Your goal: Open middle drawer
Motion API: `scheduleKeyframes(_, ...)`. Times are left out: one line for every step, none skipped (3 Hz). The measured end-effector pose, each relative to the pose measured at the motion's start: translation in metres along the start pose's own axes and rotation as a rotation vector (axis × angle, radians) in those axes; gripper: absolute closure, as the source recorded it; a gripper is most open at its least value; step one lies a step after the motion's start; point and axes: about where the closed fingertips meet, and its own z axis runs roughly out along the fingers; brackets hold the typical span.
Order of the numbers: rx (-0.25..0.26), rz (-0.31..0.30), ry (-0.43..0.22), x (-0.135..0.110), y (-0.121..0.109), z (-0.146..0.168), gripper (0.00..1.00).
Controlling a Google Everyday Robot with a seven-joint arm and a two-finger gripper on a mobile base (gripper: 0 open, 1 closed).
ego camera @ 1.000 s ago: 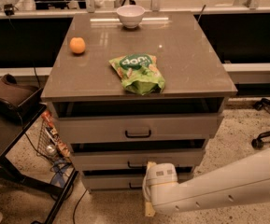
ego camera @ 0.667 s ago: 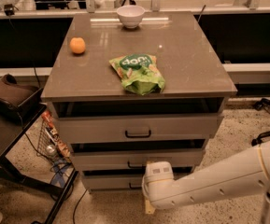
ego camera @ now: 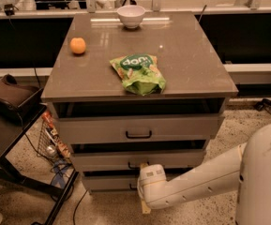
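The grey cabinet (ego camera: 139,55) has three drawers stacked in its front. The middle drawer (ego camera: 102,160) is a light-grey front of medium height with a dark gap above it. Its small black handle (ego camera: 131,166) is partly covered by my arm. My gripper (ego camera: 143,168) is at the end of the white arm, which comes in from the lower right. It is still moving, open, in front of and below the middle drawer's handle. It has not gripped the handle yet.
Top drawer (ego camera: 182,127) with a black handle, and the bottom drawer (ego camera: 104,182) below. On the cabinet top lie a green snack bag (ego camera: 138,73), an orange (ego camera: 78,45) and a white bowl (ego camera: 131,16). A black side table (ego camera: 8,130) and cables stand to the left.
My wrist has shifted slightly left toward the middle drawer's handle. The drawers and the things on top have not moved.
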Motion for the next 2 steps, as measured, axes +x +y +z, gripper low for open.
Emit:
scheduleKeyframes(0.011, -0.06, -0.002, -0.01, -0.005, 0.016, 0.0)
scheduleKeyframes(0.014, -0.107, 0.011, -0.019, -0.009, 0.03, 0.0)
